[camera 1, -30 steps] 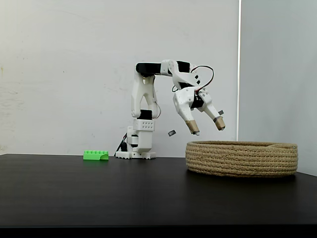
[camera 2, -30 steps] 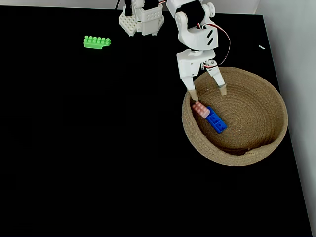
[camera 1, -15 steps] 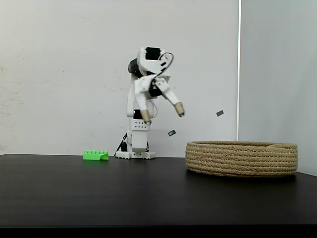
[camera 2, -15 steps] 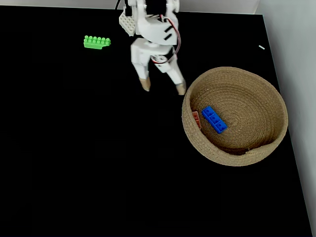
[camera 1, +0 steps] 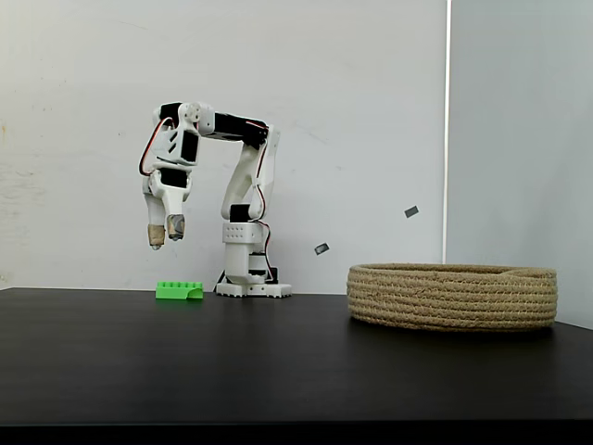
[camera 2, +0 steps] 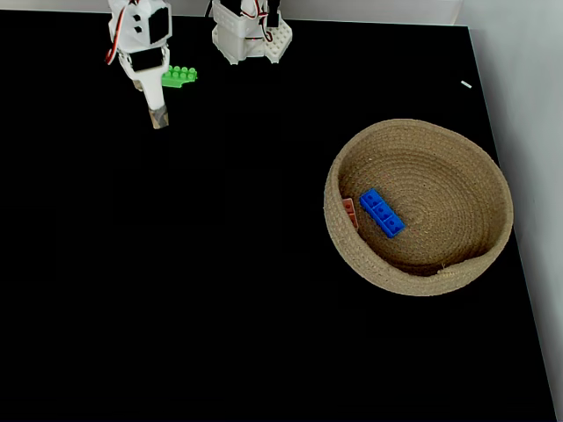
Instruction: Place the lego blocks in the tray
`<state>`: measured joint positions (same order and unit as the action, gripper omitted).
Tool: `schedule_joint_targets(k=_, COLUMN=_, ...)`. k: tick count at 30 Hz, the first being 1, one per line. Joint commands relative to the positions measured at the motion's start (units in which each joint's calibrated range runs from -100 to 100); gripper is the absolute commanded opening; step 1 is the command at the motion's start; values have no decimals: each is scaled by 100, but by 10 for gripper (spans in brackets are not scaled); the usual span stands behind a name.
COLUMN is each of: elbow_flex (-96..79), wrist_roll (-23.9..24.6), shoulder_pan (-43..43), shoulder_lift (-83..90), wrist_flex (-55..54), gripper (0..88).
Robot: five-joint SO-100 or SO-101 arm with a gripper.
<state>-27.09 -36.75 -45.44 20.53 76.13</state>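
We see long bright green studded brick [camera 1: 180, 290] on black table [camera 2: 220, 290] near far edge, just left of white arm base [camera 1: 248, 278] in both fixed views. Wide bare table between it and round coiled tan rope basket [camera 2: 479, 255] at right. Short blue brick [camera 2: 382, 213] and small salmon-pink brick [camera 2: 349, 211] lie inside basket by left wall. Arm folded over, white gripper [camera 1: 162, 232] pointing down above green brick, not touching. Jaws wide open, empty.
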Motion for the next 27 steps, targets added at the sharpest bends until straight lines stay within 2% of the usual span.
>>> schedule_joint_targets(k=1, elbow_flex=-178, wrist_roll=-142, shoulder_pan=-526, shoulder_lift=596, wrist_flex=22, gripper=352)
schedule_joint_targets(k=13, elbow_flex=-1537, wrist_roll=-371, shoulder_pan=-1383, shoulder_lift=1155, wrist_flex=47, gripper=329)
schedule_joint_targets(k=27, elbow_flex=-2166, wrist_roll=-337, shoulder_pan=-1746, shoulder_lift=1249, wrist_flex=47, gripper=327)
